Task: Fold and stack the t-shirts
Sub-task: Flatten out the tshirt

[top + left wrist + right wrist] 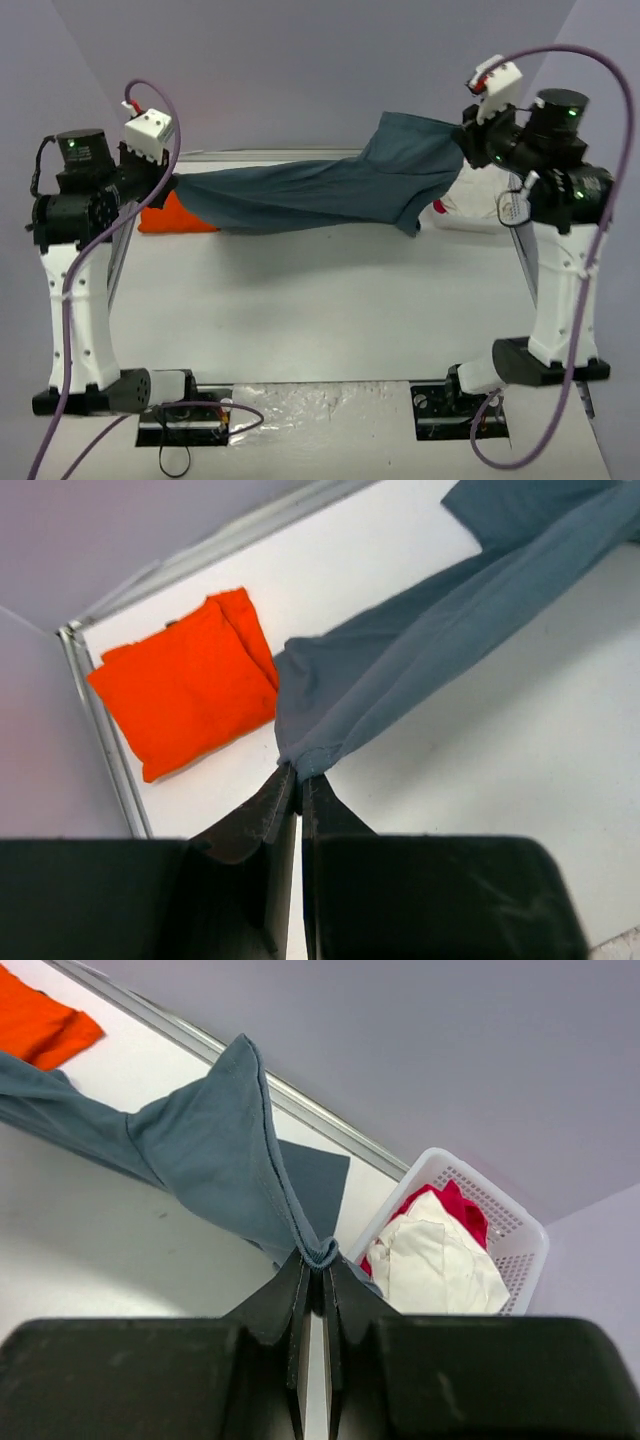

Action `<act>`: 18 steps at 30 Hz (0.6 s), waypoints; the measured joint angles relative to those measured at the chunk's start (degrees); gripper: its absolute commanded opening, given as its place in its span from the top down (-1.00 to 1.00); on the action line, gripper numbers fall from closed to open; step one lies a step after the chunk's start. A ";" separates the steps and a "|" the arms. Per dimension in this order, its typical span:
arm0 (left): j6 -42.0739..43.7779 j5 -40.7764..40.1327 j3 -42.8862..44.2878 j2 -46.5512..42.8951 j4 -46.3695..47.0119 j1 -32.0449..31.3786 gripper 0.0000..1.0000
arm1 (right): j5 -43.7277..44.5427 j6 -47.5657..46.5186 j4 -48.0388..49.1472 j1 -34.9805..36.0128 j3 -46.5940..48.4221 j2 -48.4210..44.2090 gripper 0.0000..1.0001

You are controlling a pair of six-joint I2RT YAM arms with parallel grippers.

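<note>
A slate-blue t-shirt (320, 190) hangs stretched between both arms above the back of the table. My left gripper (298, 772) is shut on its left end (310, 750), and my right gripper (322, 1260) is shut on a bunched hem at its right end (322, 1251). In the top view the left gripper (170, 185) and the right gripper (466, 148) hold the cloth taut, with the right end higher. A bright orange t-shirt (190, 685) lies folded flat at the back left corner of the table, partly behind the blue cloth in the top view (175, 217).
A white perforated basket (520, 1225) at the back right holds a white garment (435, 1260) and a red-pink garment (460, 1210). A metal rail (105, 730) edges the table at the left and back. Purple-grey walls enclose the table.
</note>
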 measured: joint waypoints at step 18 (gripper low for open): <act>-3.30 -3.04 -10.71 -28.20 0.07 0.00 0.95 | -7.08 4.70 -3.13 -7.06 -8.81 -29.51 1.00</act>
